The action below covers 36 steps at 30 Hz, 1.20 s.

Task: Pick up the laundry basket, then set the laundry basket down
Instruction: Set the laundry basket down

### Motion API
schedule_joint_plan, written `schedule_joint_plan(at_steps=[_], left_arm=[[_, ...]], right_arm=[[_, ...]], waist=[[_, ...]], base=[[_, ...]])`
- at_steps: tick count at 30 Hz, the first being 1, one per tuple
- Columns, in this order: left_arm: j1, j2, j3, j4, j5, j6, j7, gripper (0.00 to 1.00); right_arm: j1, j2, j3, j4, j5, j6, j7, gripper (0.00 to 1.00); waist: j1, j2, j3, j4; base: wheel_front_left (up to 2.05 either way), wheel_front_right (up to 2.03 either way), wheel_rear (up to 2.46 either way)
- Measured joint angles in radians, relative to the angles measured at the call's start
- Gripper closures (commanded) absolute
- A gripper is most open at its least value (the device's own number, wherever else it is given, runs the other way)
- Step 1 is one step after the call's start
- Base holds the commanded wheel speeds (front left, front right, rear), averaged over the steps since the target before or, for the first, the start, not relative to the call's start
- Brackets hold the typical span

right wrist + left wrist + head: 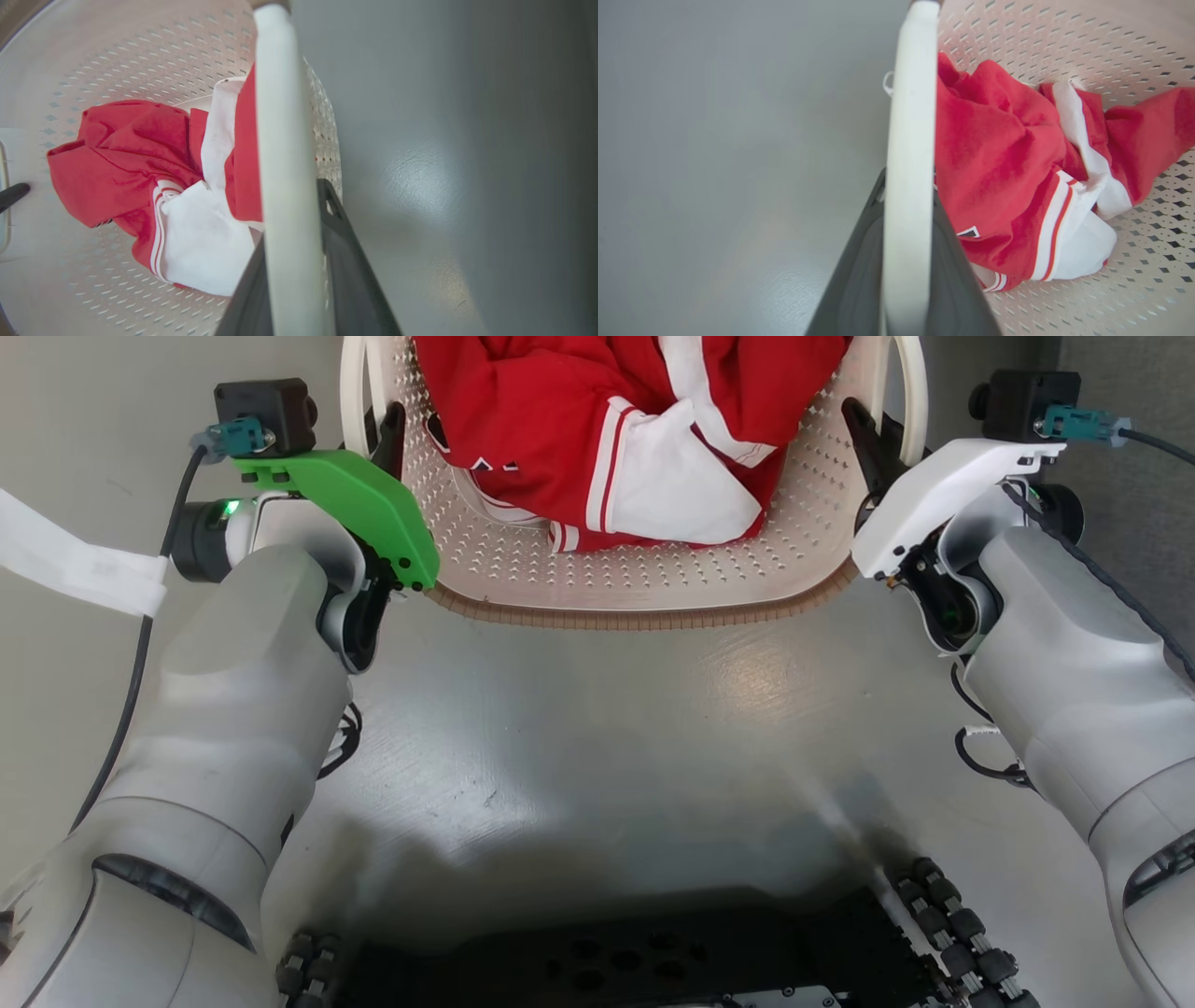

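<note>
The laundry basket (pixel 653 588) is seen over the grey floor (pixel 597 728), ahead of the robot's base (pixel 616 961), with a red and white garment (pixel 644 439) heaped inside; whether it is resting on the floor or raised cannot be told. Its left handle (pixel 353 392) is clamped between the fingers of the left gripper (pixel 378 429), and its right handle (pixel 913 392) is gripped likewise by the right gripper (pixel 878 434).

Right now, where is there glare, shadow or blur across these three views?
Head view: sharp; the robot's shadow darkens the grey floor near its base. Left wrist view: the white side handle of the cream-white perforated plastic laundry basket looks soft, too near the lens. Right wrist view: glare patch on the floor.
</note>
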Motion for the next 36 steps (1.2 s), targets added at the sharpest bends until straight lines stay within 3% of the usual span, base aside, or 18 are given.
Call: schedule_joint_plan(at_steps=[6,7,8,9,10,11,36], left_arm=[[-0.002,-0.001,-0.004,0.000,0.002,-0.001,-0.013,1.00],[-0.002,-0.001,-0.004,0.000,0.002,-0.001,-0.013,1.00],[-0.003,-0.001,-0.005,0.000,0.002,-0.001,-0.015,0.87],[-0.004,-0.002,-0.006,0.000,0.002,-0.001,-0.016,0.58],[-0.005,-0.002,-0.006,0.000,0.002,-0.001,-0.016,0.26],[-0.006,-0.001,-0.006,0.001,0.002,-0.001,-0.016,0.00],[0.011,0.004,-0.016,0.040,0.002,-0.012,-0.026,0.00]], right_arm=[[-0.005,-0.002,0.008,0.007,0.002,0.000,-0.009,1.00],[-0.005,-0.002,0.008,0.007,0.002,0.000,-0.009,0.94],[-0.005,-0.002,0.009,0.010,0.004,0.000,-0.009,0.63],[-0.005,-0.002,0.009,0.012,0.007,0.000,-0.009,0.28],[-0.007,-0.003,0.010,0.012,0.009,0.001,-0.012,0.00],[-0.009,-0.003,0.012,0.013,0.009,0.005,-0.018,0.00],[-0.025,0.017,0.017,0.070,0.027,0.011,-0.050,0.00]], waist=[[0.0000,0.0000,0.010,0.005],[0.0000,0.0000,0.010,0.005],[0.0000,0.0000,0.011,0.006],[0.0000,0.0000,0.011,0.007],[0.0000,0.0000,0.012,0.007],[-0.0001,0.0000,0.012,0.007],[-0.0001,0.0000,-0.069,0.002]], base=[[0.00,0.00,0.00],[0.00,0.00,0.00],[0.00,0.00,0.00],[0.00,0.00,0.00],[0.00,0.00,0.00],[0.00,0.00,0.00],[0.00,0.00,0.00]])
